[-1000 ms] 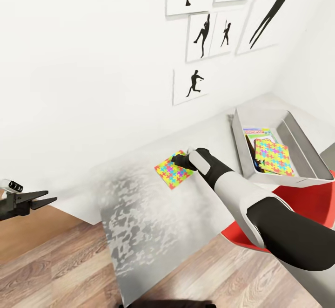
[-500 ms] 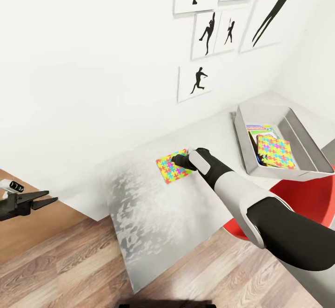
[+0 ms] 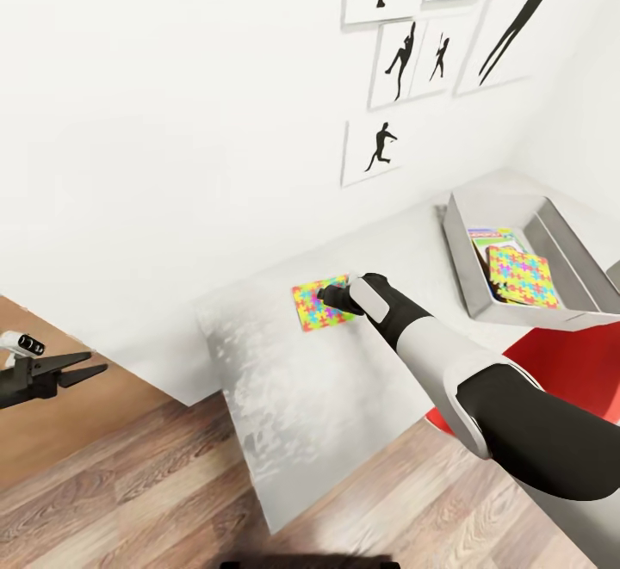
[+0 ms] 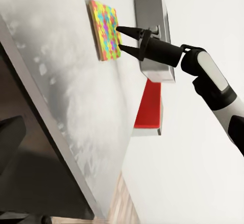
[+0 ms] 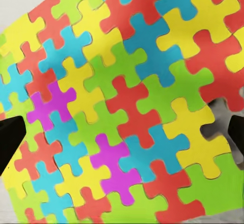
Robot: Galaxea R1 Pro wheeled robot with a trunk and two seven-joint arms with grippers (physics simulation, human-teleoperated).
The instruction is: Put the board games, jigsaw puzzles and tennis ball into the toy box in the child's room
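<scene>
Right gripper (image 4: 122,40) poised just over the jigsaw puzzle (image 3: 323,303) lying flat on the table (image 3: 293,397); fingers spread, one tip at either side of the right wrist view with the puzzle face between them, nothing held; the left wrist view shows the two black tips parted and close to the coloured square, contact not clear. The spread looks set to take the puzzle across an edge or corner; a thin flat sheet offers little to pinch from above, so the tips likely need to come down at its rim. Puzzle sits near the wall side of the table, well apart from the toy box (image 3: 469,289); the box stands further along the same table, by the corner, its open top tilted toward the head camera; inside it a second jigsaw puzzle (image 3: 522,277) lies on top of a printed board game (image 3: 491,235), so part of the task appears done. A red chair (image 3: 560,362) stands below the box end of the table. Left gripper (image 3: 73,369) hangs off to the side over the wood floor (image 3: 129,483), clear of the table, jaws partly open and empty; judged parked there to leave the right arm room.
</scene>
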